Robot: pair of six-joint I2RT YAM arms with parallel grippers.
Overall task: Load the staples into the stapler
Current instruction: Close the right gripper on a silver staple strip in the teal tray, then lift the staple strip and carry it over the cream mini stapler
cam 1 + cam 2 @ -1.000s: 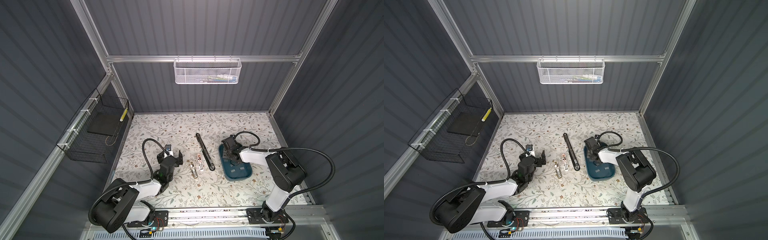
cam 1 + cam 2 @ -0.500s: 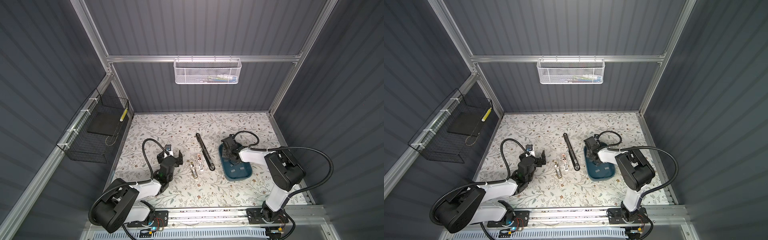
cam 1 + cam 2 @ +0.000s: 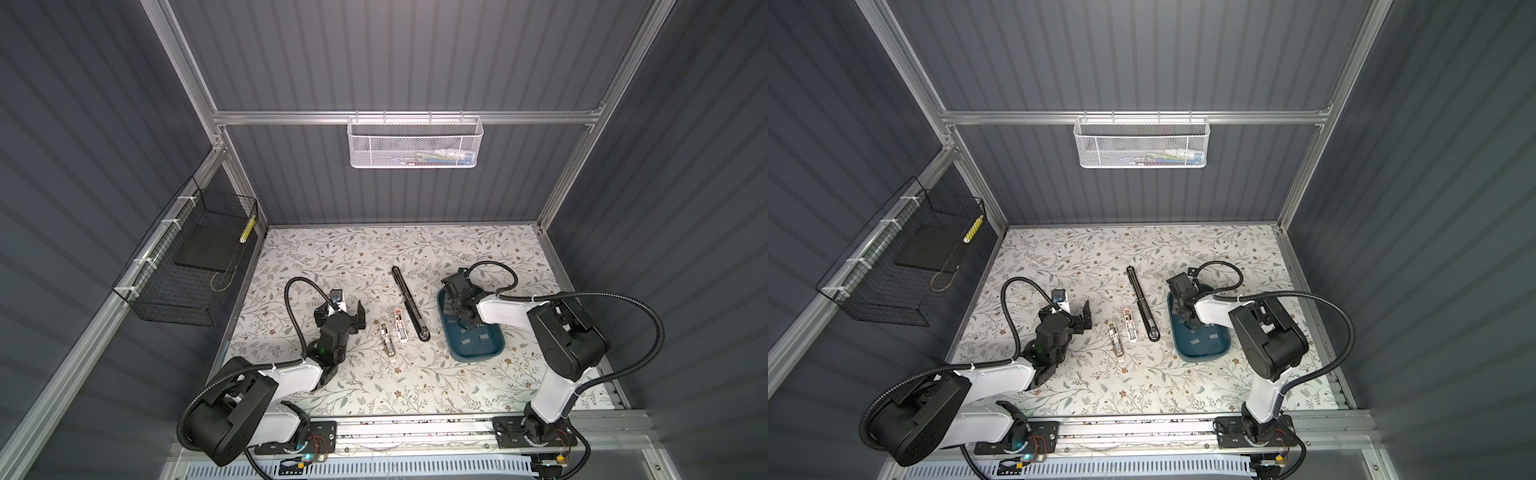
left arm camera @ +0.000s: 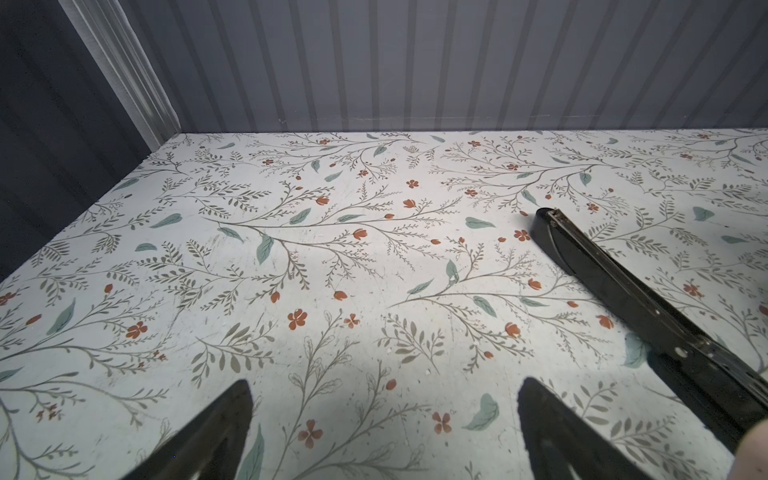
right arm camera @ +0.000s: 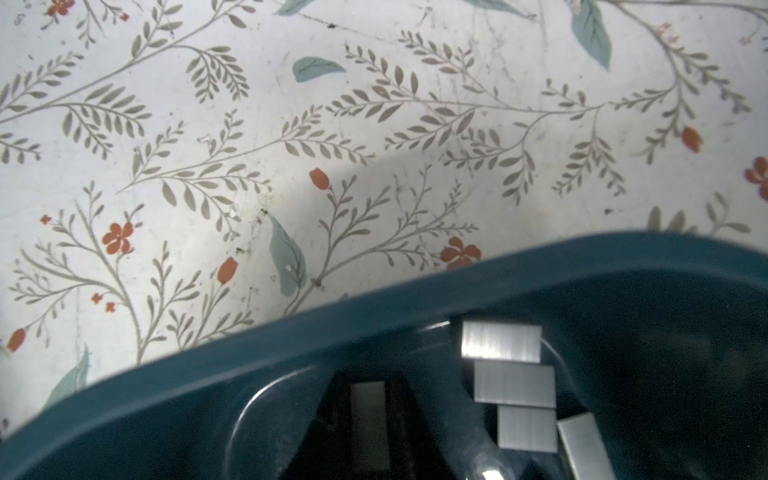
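A teal tray right of centre holds several grey strips of staples, also visible in a top view. My right gripper reaches down into the tray's far end, its dark fingers closing on one strip; in both top views its wrist hides the tips. A long black stapler lies opened flat at mid-table, with a small white stapler and a small beige stapler to its left, both open. My left gripper hovers open and empty left of them.
The black stapler runs along the edge of the left wrist view, beside my open left gripper. A white mesh basket hangs on the back wall and a black wire basket on the left wall.
The right gripper's jaws have closed in on a strip inside the tray. The left arm has not moved.
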